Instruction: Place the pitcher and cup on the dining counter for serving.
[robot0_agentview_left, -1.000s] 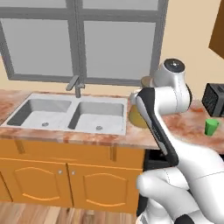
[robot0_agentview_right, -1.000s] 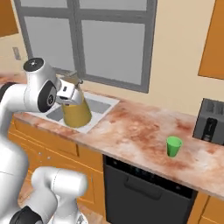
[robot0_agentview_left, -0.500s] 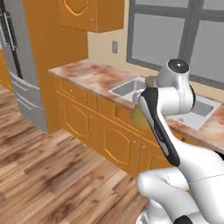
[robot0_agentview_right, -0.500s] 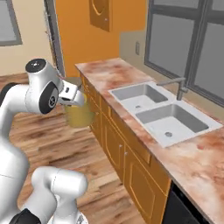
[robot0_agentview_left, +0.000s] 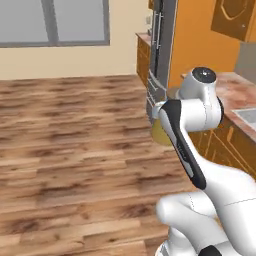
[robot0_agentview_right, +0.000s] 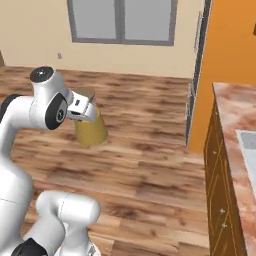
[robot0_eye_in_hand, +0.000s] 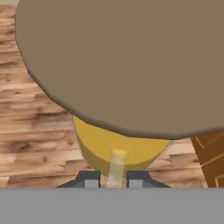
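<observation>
Yellow-orange liquid in pitcher (robot0_agentview_right: 90, 131), claw-held (robot0_eye_in_hand: 110, 179)

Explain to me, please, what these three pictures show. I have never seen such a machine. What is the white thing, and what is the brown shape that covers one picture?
The white thing is a robot arm on a driving base, in a computer-drawn kitchen. Two pictures come from cameras on the base, behind the arm to its left and right. They show a wooden floor, a window and, at the right, a counter with a reddish stone top. The third camera sits on the hand and looks along the gripper. The gripper is closed on the pitcher, a glass carafe of yellow liquid, lifted above the floor. The big brown shape is its round lid, seen from very near, with the yellow liquid below it.
</observation>
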